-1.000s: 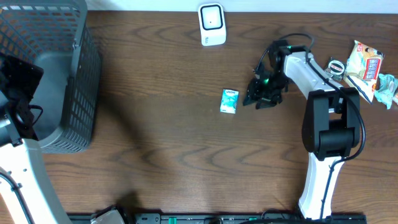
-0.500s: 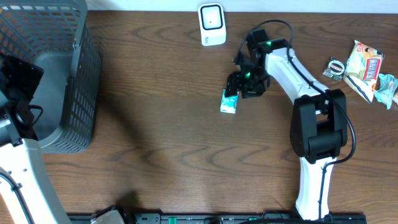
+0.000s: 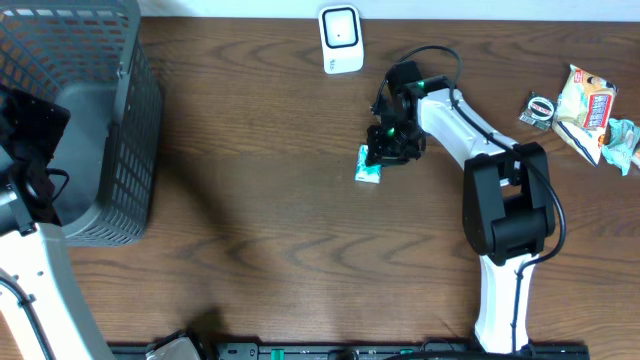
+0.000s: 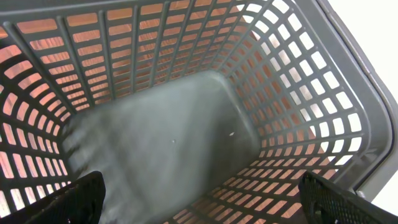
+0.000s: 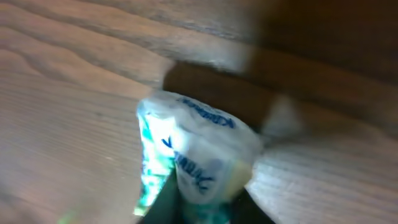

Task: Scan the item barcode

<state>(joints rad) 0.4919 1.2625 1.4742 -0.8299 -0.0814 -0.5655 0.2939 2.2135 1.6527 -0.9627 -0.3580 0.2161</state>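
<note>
The item is a small white-and-teal tissue packet (image 3: 367, 171) lying on the wooden table, just below the centre of the far edge. My right gripper (image 3: 386, 150) is down on its right end. In the right wrist view the packet (image 5: 198, 146) bulges up between the two dark fingers (image 5: 163, 208), squeezed at its lower end, so my right gripper (image 5: 205, 208) is shut on it. The white barcode scanner (image 3: 341, 40) stands at the far edge, above and left of the packet. My left gripper (image 4: 202, 205) hangs wide open over the inside of the grey basket (image 4: 174, 124), with nothing between its fingers.
The grey mesh basket (image 3: 110, 120) fills the far left corner, with the left arm (image 3: 30, 130) over it. Snack packets (image 3: 585, 100) and a small round object (image 3: 540, 108) lie at the far right edge. The right arm's base (image 3: 505, 210) stands right of centre.
The right gripper swept left from beside the packet to on top of it and its jaws closed on the packet's end. The left arm has not moved.
</note>
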